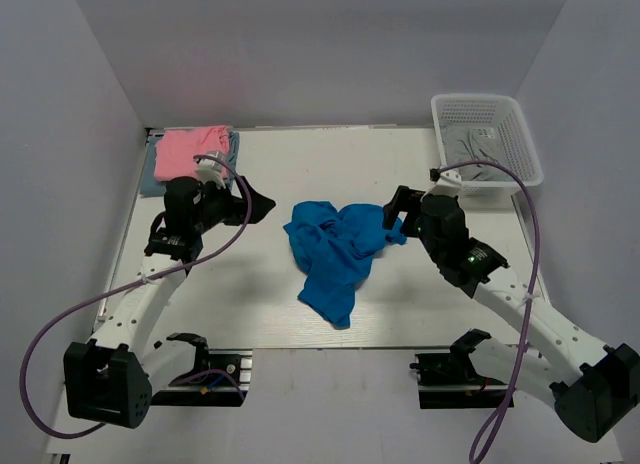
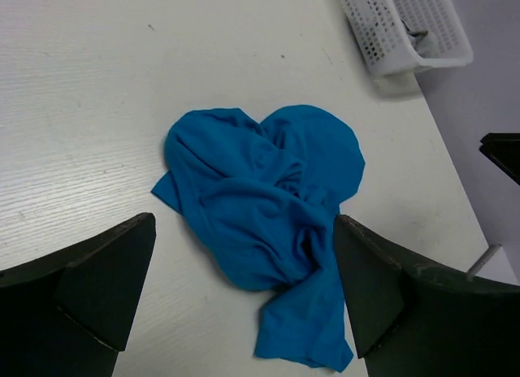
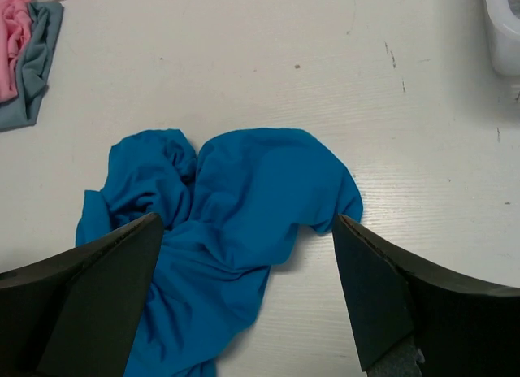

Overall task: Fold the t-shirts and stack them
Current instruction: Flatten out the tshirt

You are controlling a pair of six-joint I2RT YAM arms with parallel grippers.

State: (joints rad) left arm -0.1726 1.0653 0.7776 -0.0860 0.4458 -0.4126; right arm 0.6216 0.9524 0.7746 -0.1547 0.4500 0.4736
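Pink t-shirt: Folded. It lies on top of the grey-blue one in the far left corner of the table.
Grey-blue t-shirt: Folded flat under the pink one. Only its edges peek out.
Blue t-shirt: In the middle of the table, well apart from the pile. It is all bunched up and wrinkly, not folded at all.
Left gripper: Spread wide with nothing in it. It hangs above the table to the left of the blue t-shirt and points toward it.
Right gripper: Spread wide too, holding nothing. It hangs over the right side of the blue t-shirt.
Basket: A white one in the far right corner. Some grey cloth lies inside. It may be one more shirt, but I cannot tell.
Done so far: Two shirts look folded and stacked, pink over grey-blue.
Left to do: The blue t-shirt needs to be spread out flat, folded, and put on the pile. If the grey cloth is a shirt, it needs the same.
How far: I think a bit past the middle, with the biggest shirt not yet started.
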